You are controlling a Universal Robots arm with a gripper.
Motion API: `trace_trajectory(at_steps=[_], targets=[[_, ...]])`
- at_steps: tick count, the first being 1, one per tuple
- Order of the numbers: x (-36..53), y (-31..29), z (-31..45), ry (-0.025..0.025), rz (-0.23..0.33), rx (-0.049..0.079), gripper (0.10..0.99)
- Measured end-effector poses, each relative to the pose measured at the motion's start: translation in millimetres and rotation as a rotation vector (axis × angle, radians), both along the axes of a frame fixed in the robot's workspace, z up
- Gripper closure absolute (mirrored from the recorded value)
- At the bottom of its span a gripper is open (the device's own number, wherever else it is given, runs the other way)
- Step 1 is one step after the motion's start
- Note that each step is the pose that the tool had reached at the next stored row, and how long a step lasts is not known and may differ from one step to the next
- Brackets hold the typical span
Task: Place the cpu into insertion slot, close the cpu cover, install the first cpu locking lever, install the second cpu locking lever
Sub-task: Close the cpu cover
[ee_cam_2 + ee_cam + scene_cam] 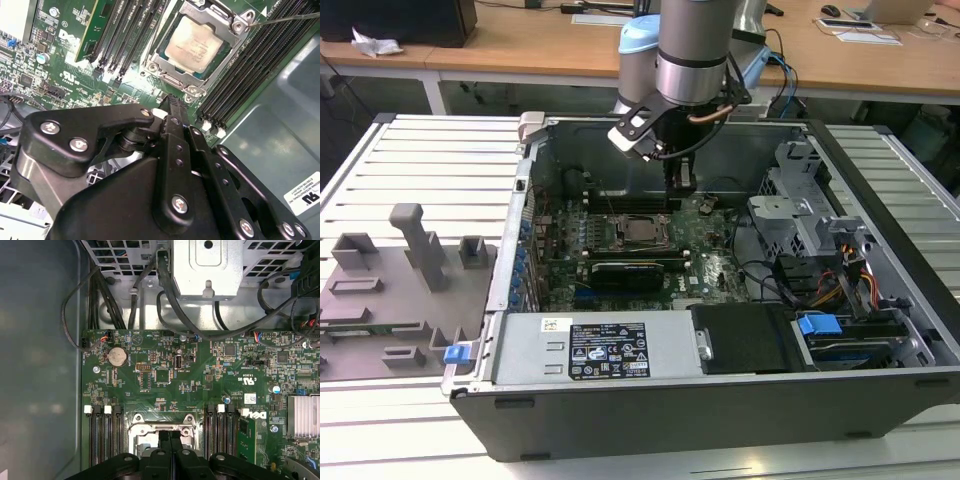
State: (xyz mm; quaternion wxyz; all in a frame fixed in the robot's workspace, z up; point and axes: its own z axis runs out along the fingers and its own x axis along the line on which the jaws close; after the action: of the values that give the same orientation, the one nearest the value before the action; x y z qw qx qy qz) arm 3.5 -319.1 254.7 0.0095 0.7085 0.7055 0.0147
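Second wrist view: claw point(170, 104) is pinched fully closed with nothing in it. Just ahead of its tips the cpu point(195, 45) sits under the lowered cpu cover point(167, 67). Locking lever point(285, 18) sticks out beyond that, so I'd press it down slow, staying off the chip.

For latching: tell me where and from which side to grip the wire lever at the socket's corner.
Likely pinch the locking lever on its free stretch over the memory slots, from above, gripping across it: it's a thin rod, crowded at the cpu cover's corner.
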Motion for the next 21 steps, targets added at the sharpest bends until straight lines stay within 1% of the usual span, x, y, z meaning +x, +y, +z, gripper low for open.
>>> trace_trajectory(at_steps=[12,13,16,21], targets=[[-4.1,0.0,-0.3,-0.0001,0.000,0.000,0.980],[-5.1,0.0,-0.5,-0.0001,0.000,0.000,0.980],[-13.3,0.0,-2.1,0.0000,0.000,0.000,0.980],[-18.3,0.0,-4.2,0.0000,0.000,0.000,0.980]])
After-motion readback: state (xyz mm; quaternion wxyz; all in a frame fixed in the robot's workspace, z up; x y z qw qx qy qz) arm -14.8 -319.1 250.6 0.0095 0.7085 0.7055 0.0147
